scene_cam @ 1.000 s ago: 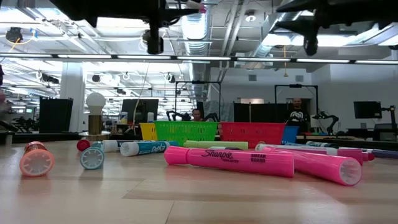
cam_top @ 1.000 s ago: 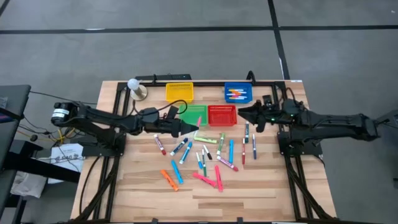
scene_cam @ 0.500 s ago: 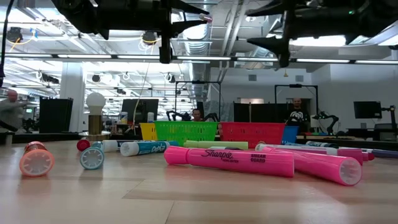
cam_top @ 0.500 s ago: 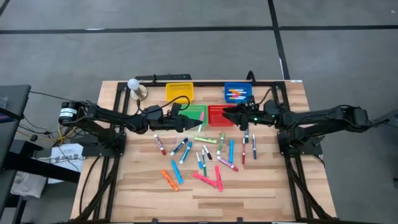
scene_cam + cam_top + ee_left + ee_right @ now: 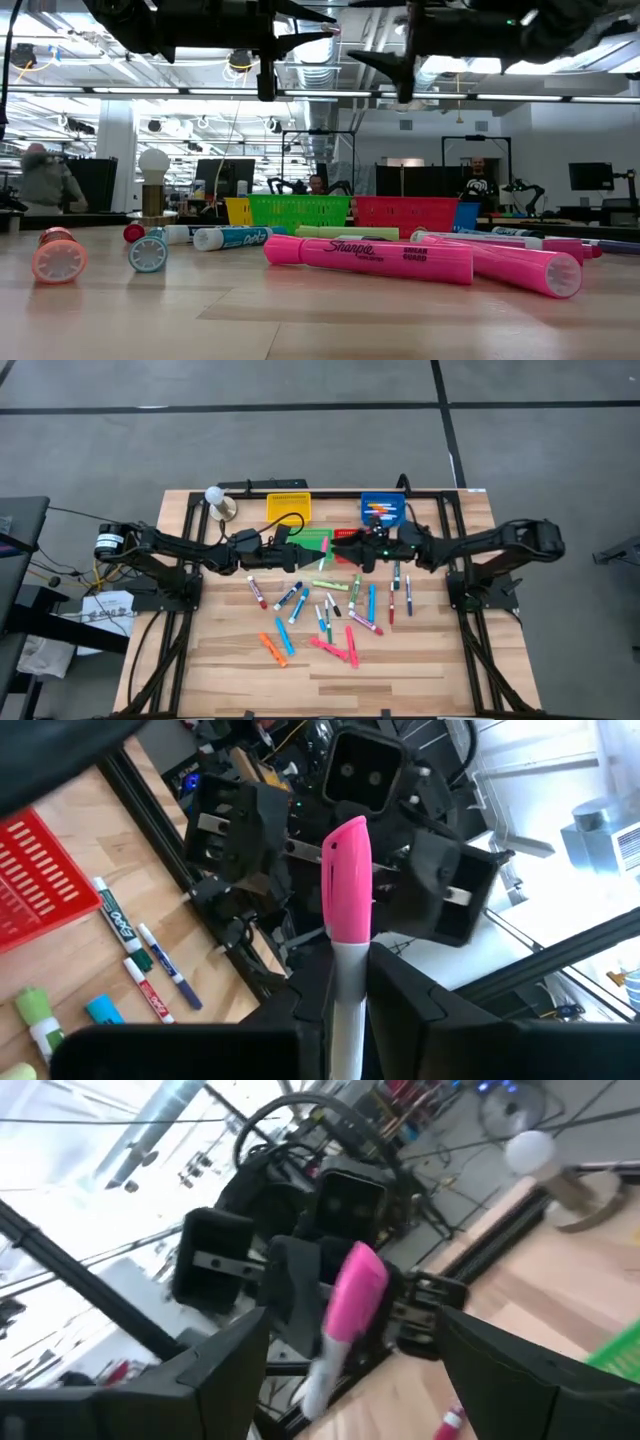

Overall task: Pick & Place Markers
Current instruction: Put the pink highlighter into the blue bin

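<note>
While my left gripper (image 5: 318,557) pinches a pink marker (image 5: 347,890) above the green basket (image 5: 312,544), my right gripper (image 5: 340,546) — fingers spread wide — faces it, just beside that basket.

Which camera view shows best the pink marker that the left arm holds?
The left wrist view: the pink marker stands large and sharp between the left fingers. The right wrist view shows it blurred. In the high view it is a tiny sliver, and in the low view only its tip shows.
</note>
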`<state>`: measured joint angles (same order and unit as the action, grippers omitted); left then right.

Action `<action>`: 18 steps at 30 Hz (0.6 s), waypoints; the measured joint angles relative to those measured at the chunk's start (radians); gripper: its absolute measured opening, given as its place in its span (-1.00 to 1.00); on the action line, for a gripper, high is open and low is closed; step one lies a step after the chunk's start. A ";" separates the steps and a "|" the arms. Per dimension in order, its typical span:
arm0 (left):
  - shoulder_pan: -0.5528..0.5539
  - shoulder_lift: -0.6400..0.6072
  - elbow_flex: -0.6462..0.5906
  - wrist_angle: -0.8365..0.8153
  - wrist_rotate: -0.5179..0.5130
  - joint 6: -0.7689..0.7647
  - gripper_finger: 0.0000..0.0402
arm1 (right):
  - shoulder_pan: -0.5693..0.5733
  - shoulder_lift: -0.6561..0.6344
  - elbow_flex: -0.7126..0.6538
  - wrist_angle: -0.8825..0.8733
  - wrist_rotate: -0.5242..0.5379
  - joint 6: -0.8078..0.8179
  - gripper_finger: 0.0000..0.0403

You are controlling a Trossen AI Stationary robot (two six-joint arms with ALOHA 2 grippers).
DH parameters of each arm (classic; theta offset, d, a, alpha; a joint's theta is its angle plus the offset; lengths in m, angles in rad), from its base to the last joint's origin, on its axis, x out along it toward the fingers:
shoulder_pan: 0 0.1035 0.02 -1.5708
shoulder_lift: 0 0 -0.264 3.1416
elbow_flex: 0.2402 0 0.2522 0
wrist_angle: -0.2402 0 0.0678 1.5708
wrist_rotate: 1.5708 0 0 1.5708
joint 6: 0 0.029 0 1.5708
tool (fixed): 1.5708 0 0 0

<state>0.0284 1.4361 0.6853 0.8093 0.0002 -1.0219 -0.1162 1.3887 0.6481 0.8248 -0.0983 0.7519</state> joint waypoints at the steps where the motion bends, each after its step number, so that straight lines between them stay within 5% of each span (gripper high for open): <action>1: 0.000 0.000 0.000 0.000 0.000 0.000 -0.78 | -0.004 0.013 0.015 0.001 -0.016 0.000 0.37; 18: 0.000 -0.001 0.000 0.000 -0.023 0.000 -0.75 | -0.017 0.121 0.140 -0.011 -0.078 0.009 0.37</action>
<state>0.0284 1.4353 0.6853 0.8089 -0.0228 -1.0218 -0.1333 1.5097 0.7886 0.8137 -0.1759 0.7606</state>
